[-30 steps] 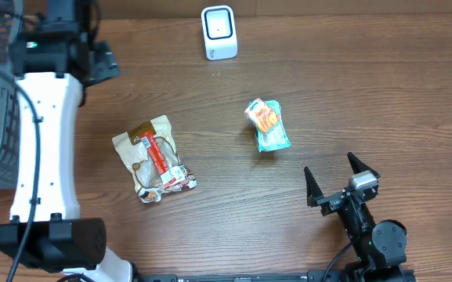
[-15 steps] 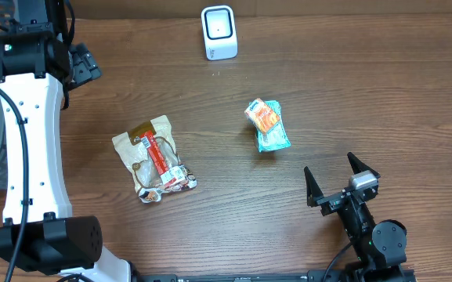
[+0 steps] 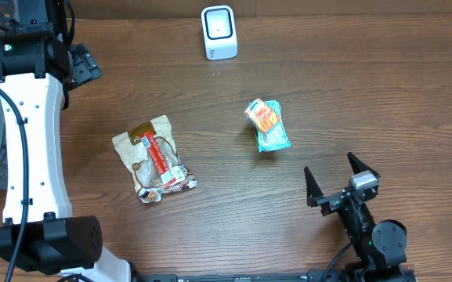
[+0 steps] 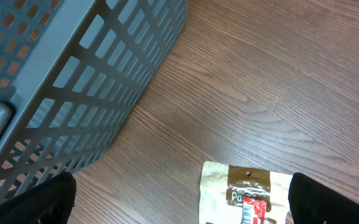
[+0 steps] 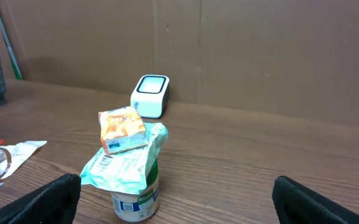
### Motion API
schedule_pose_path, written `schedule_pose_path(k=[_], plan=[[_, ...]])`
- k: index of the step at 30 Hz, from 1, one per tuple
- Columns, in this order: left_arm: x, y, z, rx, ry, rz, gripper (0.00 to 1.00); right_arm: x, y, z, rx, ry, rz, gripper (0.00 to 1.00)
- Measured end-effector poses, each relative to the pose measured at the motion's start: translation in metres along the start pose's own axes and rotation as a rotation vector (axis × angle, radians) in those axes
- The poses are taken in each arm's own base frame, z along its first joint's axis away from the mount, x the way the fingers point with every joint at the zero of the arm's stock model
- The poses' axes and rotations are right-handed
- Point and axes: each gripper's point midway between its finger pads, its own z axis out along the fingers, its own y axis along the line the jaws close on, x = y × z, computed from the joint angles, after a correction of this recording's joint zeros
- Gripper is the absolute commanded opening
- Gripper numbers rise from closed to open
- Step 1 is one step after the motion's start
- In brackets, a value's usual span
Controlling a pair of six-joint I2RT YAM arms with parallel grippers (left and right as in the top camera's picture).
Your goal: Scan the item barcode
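Two grippers stand spread wide and empty. Nearest, the right gripper (image 3: 331, 168) faces the cup (image 5: 135, 199) mid-table. The right wrist view shows the orange packet (image 5: 122, 129) perched loosely atop it, liable to topple under a careless grasp. Farther off, the left gripper (image 3: 84, 66) hangs beside the basket (image 4: 73, 81) at left; farthest, the scanner (image 3: 218, 33).

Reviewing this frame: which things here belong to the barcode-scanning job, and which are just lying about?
Job:
- white scanner
- snack pouch
- small cup with an orange packet on top
(any of these could be the item)

Lying about:
- grey basket
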Motion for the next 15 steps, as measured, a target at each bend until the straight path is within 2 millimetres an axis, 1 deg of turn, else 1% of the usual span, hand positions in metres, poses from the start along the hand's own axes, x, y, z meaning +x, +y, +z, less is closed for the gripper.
schedule_pose_path(k=[15], plan=[[0.0,0.0,0.0,0.0,0.0,0.0,1.0,-0.0001,0.0,0.0,0.0,0.0,0.0,1.0]])
